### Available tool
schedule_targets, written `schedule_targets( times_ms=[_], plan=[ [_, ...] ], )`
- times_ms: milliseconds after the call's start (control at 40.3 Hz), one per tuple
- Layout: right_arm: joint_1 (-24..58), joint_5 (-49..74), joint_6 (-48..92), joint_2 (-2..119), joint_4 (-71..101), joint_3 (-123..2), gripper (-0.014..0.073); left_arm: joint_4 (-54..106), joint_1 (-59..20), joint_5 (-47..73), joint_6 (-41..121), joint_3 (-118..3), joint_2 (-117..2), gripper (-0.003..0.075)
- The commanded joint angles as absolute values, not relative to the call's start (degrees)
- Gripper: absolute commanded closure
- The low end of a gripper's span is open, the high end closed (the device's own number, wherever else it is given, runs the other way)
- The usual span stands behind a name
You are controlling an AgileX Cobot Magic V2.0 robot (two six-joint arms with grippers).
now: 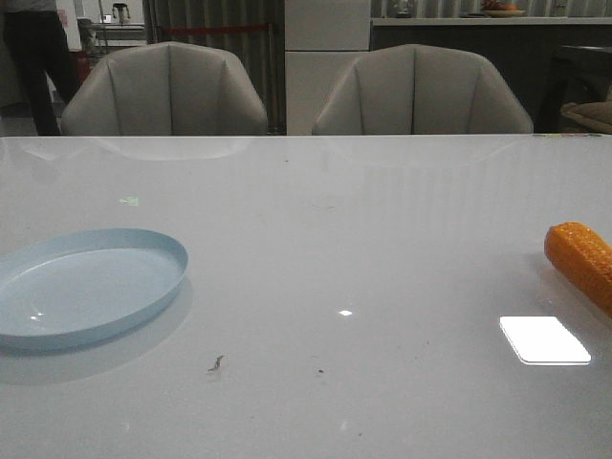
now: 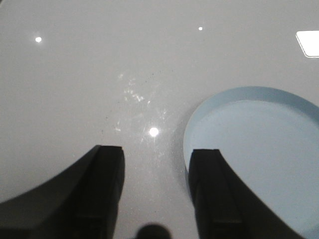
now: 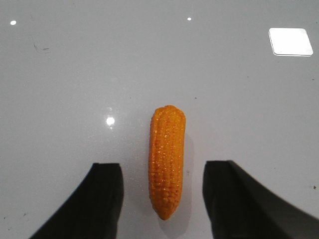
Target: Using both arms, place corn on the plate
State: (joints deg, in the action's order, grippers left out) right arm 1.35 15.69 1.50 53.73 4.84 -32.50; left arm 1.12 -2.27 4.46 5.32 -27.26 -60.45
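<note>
Right gripper [image 3: 162, 196] jaws apart, hovering over the corn [image 3: 166, 160], which lies flat on the table [image 1: 363, 249] between the fingers, untouched, at the right edge. Left gripper [image 2: 157, 191] also apart, nothing held, one finger [image 2: 214, 194] over the plate [image 2: 264, 149] rim. Plate sits near the left edge, well apart from corn.

dim, greyish | ceiling-light glare on glossy table [image 1: 545, 339] | soft shadows | slight noise
</note>
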Motion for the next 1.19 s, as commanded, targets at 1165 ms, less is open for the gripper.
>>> schedule_targets(
  times_ms=[1165],
  plan=[
    [1.1,12.5,1.6,53.4,4.5,-34.4,0.0105,6.1,-2.3,27.0,4.6,-64.9,-104.8,0.0313]
  ],
)
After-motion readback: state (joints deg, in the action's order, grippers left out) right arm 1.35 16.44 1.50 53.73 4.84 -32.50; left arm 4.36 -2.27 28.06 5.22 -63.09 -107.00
